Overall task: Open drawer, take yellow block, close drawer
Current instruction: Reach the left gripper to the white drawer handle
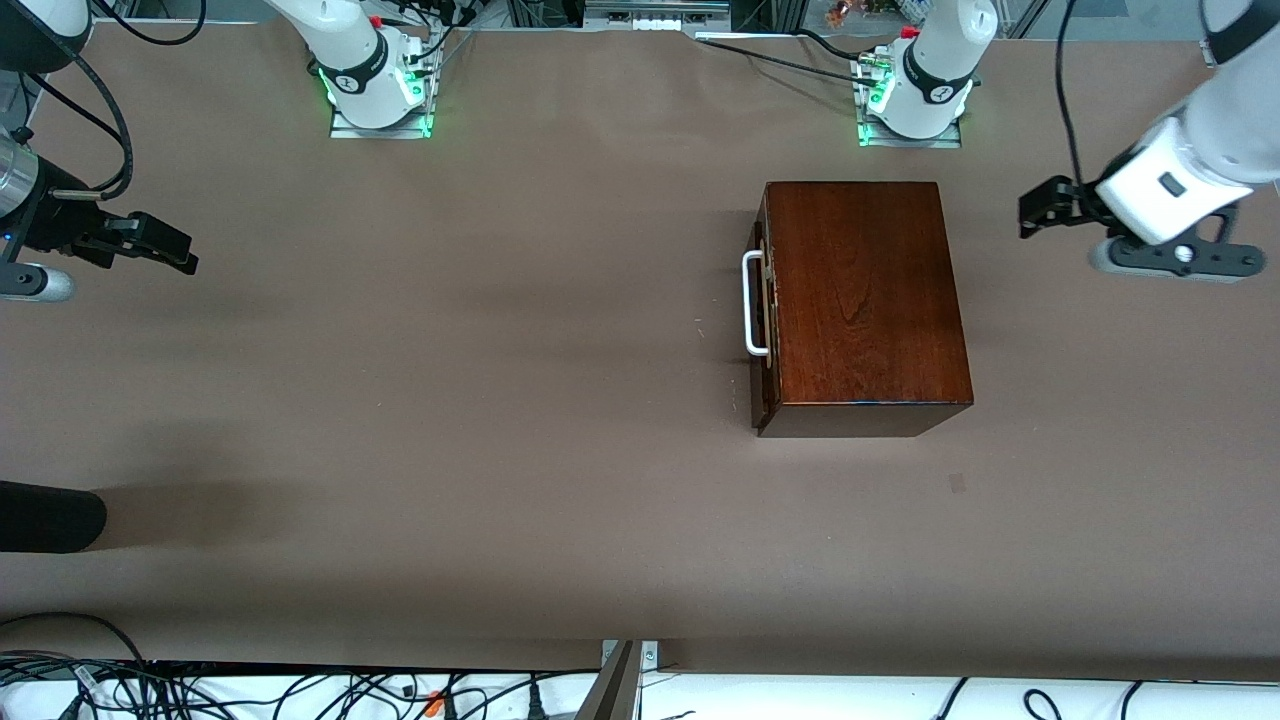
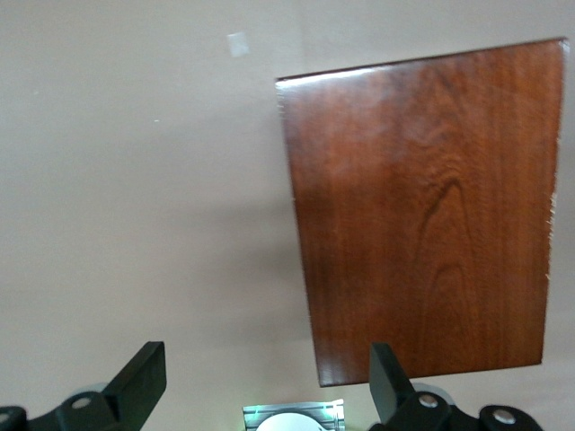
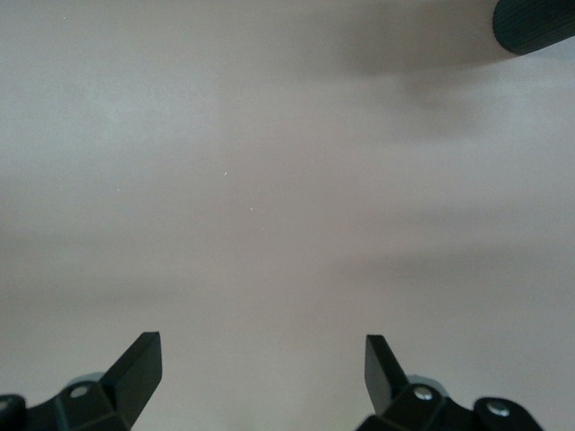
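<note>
The dark mahogany box [image 1: 865, 300] stands on the table toward the left arm's end. Its drawer [image 1: 763, 315] is shut, with the white U-shaped bar handle [image 1: 752, 303] facing the right arm's end. The box top also shows in the left wrist view [image 2: 427, 215]. The yellow block is hidden. My left gripper [image 1: 1040, 212] is open and empty, up in the air at the left arm's end, beside the box [image 2: 265, 377]. My right gripper [image 1: 165, 250] is open and empty over bare table at the right arm's end [image 3: 262, 368].
The brown table [image 1: 450, 400] spreads between the two grippers. A black rounded object [image 1: 45, 517] pokes in at the right arm's end, nearer the front camera, and shows in the right wrist view [image 3: 535, 22]. Cables hang along the front edge [image 1: 300, 690].
</note>
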Tool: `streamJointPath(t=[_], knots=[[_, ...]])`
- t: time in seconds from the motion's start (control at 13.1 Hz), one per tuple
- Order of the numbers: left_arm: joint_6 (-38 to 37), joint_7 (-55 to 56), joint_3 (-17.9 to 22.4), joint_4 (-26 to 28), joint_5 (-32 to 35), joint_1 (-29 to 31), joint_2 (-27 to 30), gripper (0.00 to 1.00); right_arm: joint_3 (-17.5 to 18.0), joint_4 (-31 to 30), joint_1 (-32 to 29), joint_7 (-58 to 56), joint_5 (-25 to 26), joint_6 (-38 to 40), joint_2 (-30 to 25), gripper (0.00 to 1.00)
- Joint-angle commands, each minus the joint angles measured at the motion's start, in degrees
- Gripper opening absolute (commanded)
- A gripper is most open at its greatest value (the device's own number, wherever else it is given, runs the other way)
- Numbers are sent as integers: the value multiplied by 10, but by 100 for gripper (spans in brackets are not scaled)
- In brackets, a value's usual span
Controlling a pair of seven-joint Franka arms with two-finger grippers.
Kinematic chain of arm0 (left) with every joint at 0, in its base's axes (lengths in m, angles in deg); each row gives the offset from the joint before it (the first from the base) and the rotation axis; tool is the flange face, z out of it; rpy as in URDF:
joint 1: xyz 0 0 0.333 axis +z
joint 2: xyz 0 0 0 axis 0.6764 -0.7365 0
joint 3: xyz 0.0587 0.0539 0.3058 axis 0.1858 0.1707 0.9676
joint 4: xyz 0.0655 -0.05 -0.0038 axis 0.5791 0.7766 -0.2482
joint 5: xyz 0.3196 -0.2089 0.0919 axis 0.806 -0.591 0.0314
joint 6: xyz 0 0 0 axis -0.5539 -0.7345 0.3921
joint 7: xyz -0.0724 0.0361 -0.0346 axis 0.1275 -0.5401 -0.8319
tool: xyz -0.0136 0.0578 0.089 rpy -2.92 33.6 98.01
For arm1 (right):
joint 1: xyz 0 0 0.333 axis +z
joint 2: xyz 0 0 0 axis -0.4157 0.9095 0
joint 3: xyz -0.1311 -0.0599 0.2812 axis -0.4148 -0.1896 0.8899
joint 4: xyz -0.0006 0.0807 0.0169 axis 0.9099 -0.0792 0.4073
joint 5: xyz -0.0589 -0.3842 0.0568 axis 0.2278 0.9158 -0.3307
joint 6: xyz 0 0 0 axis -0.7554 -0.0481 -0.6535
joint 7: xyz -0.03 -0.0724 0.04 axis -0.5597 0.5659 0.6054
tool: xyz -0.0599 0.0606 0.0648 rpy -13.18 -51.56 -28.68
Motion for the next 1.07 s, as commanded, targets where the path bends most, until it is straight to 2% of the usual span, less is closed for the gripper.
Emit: streamJointPath(t=[0.0,0.15,0.61,0.76,0.99], knots=[[-7,-3,-24,-18,-12,-1,-26,100,5,7,-6,-5,-5,7,-2,100],[15,15,-60,-20,-10,-1,-39,100,5,7,-6,-5,-5,7,-2,100],[95,211,-180,-21,-4,-12,-92,100,5,7,-6,-5,-5,7,-2,100],[138,272,-185,-21,7,-55,-125,100,5,6,-6,-5,-5,7,-2,100],[174,374,-185,-21,83,-130,-167,100,5,6,-6,-5,-5,7,-2,100]])
